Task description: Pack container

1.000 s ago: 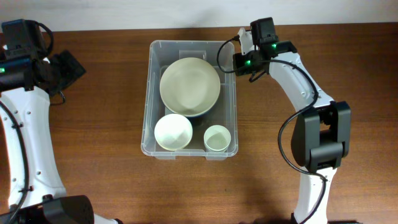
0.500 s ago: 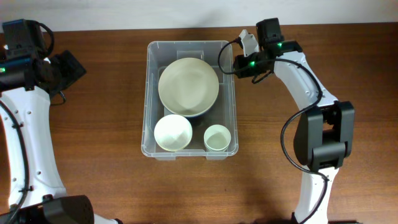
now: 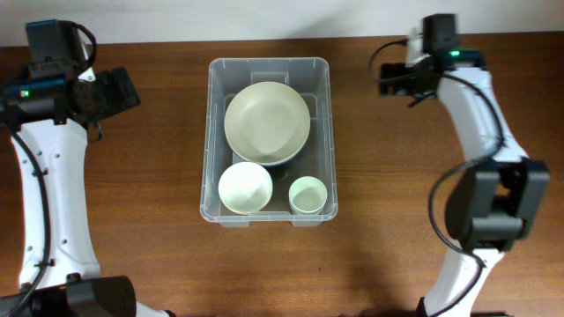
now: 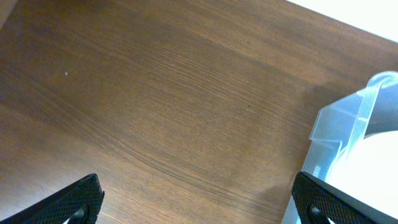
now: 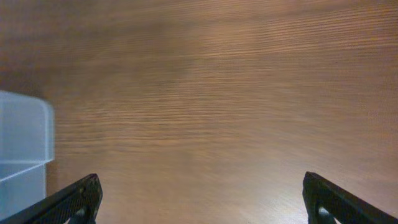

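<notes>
The container (image 3: 211, 141), a large clear plastic bin, stands at the table's centre. It holds a big cream bowl (image 3: 267, 121), a small white bowl (image 3: 245, 187) and a white cup (image 3: 307, 195). My right gripper (image 3: 390, 79) hovers open over bare wood, apart from the bin's far right corner. In the right wrist view the right gripper (image 5: 202, 202) has nothing between its fingers, and the bin's corner (image 5: 22, 137) shows at left. My left gripper (image 3: 119, 92) is open and empty to the left of the bin. The left wrist view shows the left gripper (image 4: 199, 202) over wood, with the bin's corner (image 4: 348, 124) at right.
Brown wooden table (image 3: 150, 229) all round the bin. A pale wall strip runs along the table's far edge (image 3: 176, 18). Both arms' white links reach in from the near left and near right.
The right gripper let go of the bin's far right rim, opened wide and drew back to the right. The left arm shifted slightly rightwards. The bin ended a little further left.
</notes>
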